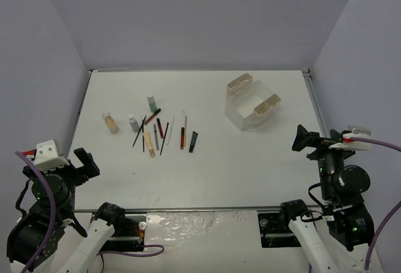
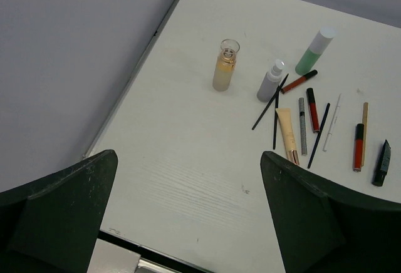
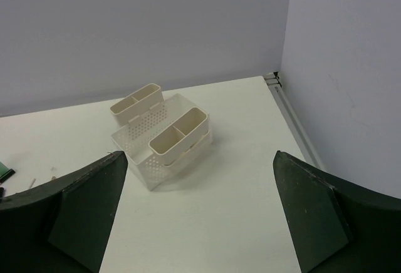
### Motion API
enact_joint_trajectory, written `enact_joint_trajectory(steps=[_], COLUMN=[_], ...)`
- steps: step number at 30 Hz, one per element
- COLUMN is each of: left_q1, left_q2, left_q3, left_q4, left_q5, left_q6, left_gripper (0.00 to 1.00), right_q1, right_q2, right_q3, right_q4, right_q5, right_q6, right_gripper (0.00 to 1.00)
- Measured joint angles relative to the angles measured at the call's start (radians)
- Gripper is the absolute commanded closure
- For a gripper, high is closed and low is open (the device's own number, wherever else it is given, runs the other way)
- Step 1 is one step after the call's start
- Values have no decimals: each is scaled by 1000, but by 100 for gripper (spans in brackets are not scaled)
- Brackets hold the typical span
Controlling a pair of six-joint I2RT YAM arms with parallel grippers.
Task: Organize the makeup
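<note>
The makeup lies loose at the table's left middle. An amber bottle (image 1: 111, 123) (image 2: 224, 66), a grey spray bottle (image 1: 133, 123) (image 2: 270, 82) and a green bottle (image 1: 151, 103) (image 2: 313, 52) stand upright. Beside them lie thin pencils and brushes (image 1: 163, 134) (image 2: 319, 132), a tan tube (image 2: 287, 135), red sticks (image 2: 358, 147) and a black tube (image 1: 193, 141) (image 2: 381, 163). My left gripper (image 1: 84, 162) (image 2: 188, 160) hangs open near the front left, short of the makeup, holding nothing. My right gripper (image 1: 302, 140) (image 3: 200, 155) is open and empty at the right, facing the white box.
A white plastic box with compartments (image 1: 252, 103) (image 3: 160, 136) stands at the back right, its two end cups and perforated middle bin empty. Grey walls close in the table on the left, back and right. A metal rail (image 3: 294, 119) runs along the right edge.
</note>
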Motion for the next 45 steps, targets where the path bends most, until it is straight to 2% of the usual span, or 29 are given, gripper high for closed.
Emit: enact_joint_trajectory(steps=[11,19,28,32,36,39,45], left_q1=[0,0,-2,-66,-137,-152,-155], left_q2=[109,291,546,678,799,863,1013], left_q3=[1,48,73,29,6,-31,-92], left_q4=[12,3,12,81,133,191,278], left_q5=[62,199,404,441,442,426,351], left_q6=[-19,-86,-213,-290,-349,-395,-464], left_gripper=[3,3,3,3,9,15,32], right_q1=[0,0,0,0,0,0,0], right_q2=[19,102,107,80,59,47,22], right_q3=[0,0,-1,-29,-44,-48,-59], right_q4=[0,0,0,0,-1,-1,0], right_q5=[21,26,27,43,55,59,61], right_q6=[28,61,91,105,111,114,120], right_gripper=[0,0,0,0,0,0,0])
